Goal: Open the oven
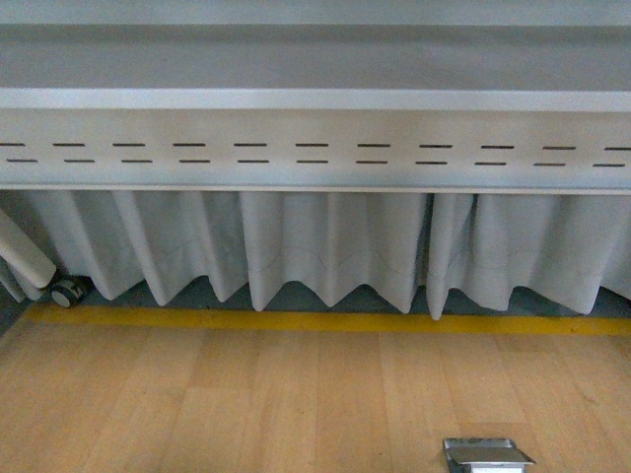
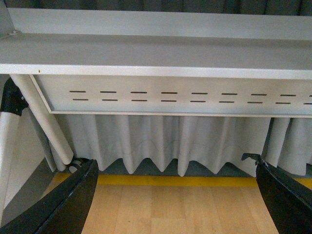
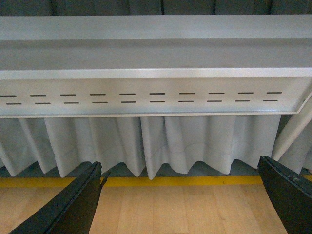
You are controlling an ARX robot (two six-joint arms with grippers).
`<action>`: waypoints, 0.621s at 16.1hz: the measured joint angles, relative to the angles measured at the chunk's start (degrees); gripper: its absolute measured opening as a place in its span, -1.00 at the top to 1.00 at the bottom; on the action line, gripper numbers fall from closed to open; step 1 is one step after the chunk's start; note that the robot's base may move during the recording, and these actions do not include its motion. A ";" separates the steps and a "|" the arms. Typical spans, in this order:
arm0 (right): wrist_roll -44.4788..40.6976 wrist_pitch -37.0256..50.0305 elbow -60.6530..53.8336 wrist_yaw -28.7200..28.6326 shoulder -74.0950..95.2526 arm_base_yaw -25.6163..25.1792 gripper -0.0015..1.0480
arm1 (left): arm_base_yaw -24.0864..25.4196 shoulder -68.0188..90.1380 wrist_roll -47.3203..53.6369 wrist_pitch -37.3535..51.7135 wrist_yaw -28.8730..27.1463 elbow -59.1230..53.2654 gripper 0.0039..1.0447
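Table (image 1: 315,99): grey, and it fills the top of your front view; a slotted panel (image 1: 315,148) runs beneath its edge.
Curtain (image 1: 325,246): pale and pleated, hanging behind the table almost to the floor.
Floor (image 1: 246,404): light wood, with a yellow stripe (image 1: 315,321) along the curtain's foot.
Oven: you have it in none of the three views.
Left gripper (image 2: 171,163): jaws spread wide, black fingers (image 2: 68,204) far apart, nothing between them.
Right gripper (image 3: 180,163): likewise spread wide and holding nothing.
Table leg (image 1: 25,251): white and slanted, far left, with a caster (image 1: 67,292) at its foot.
Metal plate (image 1: 486,456): on the floor, low right. It is possibly a socket box, but the frame cuts it off.
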 joint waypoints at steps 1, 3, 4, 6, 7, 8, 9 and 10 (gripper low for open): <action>0.00 0.00 0.00 0.00 0.00 0.00 -0.87 | 0.00 0.00 -0.02 0.00 -0.02 0.00 -0.88; 0.00 0.00 0.00 0.00 0.00 0.00 -0.87 | 0.00 0.00 -0.02 0.00 -0.02 0.00 -0.88; 0.00 0.00 0.00 0.00 0.00 0.00 -0.87 | 0.00 0.00 -0.02 0.00 0.00 0.00 -0.88; 0.00 0.00 0.00 0.00 0.00 0.00 -0.87 | 0.00 0.00 -0.02 0.00 -0.02 0.00 -0.88; 0.00 0.00 0.00 0.00 0.00 0.00 -0.87 | 0.00 0.00 -0.02 0.00 -0.02 0.00 -0.88; 0.00 0.00 0.00 0.00 0.00 0.00 -0.87 | 0.00 0.00 -0.02 0.00 -0.02 0.00 -0.88; 0.00 0.00 0.00 0.00 0.00 0.00 -0.87 | 0.00 0.00 -0.02 0.00 -0.02 0.00 -0.88; 0.00 0.00 0.00 0.00 0.00 0.00 -0.87 | 0.00 0.00 -0.02 0.00 -0.02 0.00 -0.88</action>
